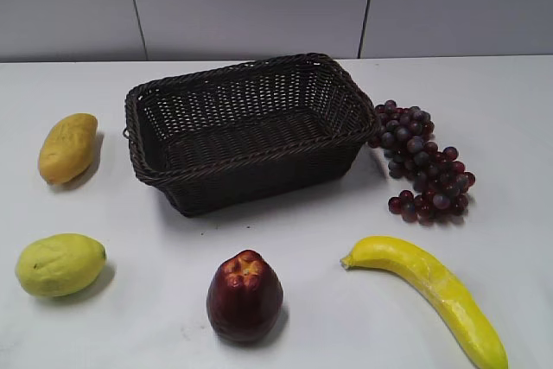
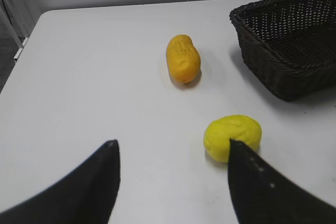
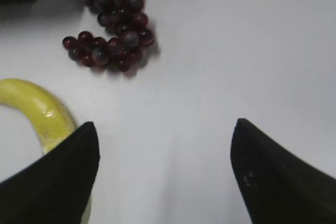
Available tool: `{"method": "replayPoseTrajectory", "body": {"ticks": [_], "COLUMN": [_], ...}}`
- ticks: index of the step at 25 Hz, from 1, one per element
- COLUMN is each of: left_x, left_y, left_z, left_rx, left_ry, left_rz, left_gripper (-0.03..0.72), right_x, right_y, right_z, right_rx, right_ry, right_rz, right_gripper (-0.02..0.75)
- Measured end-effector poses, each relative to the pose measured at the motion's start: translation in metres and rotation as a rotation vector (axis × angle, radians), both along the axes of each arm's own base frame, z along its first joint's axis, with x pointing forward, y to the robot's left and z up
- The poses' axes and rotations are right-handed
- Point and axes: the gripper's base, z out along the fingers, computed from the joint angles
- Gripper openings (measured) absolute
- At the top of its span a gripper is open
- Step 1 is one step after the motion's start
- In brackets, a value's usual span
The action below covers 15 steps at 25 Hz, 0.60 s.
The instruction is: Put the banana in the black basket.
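Observation:
The banana is long, curved and bright yellow and lies on the white table at the front right; it also shows in the right wrist view, partly behind the left finger. The black basket is dark woven wicker and stands empty at the middle back; its corner shows in the left wrist view. My right gripper is open and empty above bare table to the right of the banana. My left gripper is open and empty near the lemon-like fruit. Neither gripper shows in the exterior view.
A yellow-orange mango lies left of the basket. A yellow-green lemon-like fruit lies at the front left. A dark red apple-like fruit sits front middle. A bunch of purple grapes lies right of the basket.

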Motion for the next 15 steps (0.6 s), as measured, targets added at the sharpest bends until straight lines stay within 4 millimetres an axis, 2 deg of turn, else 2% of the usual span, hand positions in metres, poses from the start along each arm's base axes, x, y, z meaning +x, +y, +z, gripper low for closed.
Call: {"method": "replayPoseTrajectory", "body": {"ticks": [4,9,15], "left_x": [0.0,0.0,0.0], "left_y": [0.0,0.0,0.0], "left_z": [0.0,0.0,0.0], "left_rx": [0.0,0.0,0.0], "left_ry": [0.0,0.0,0.0], "left_rz": [0.0,0.0,0.0], "left_gripper": [0.482,0.482,0.482], "right_x": [0.019,0.026,0.035], "right_y": [0.028,0.07,0.086], "right_z": [-0.016,-0.038,-0.073], "right_rx": [-0.031,-0.039,-0.052], "right_ry": [0.168,0.298,0.448], "right_rz": [0.132,0.239,0.223], "right_gripper": [0.613,0.613,0.613]}}
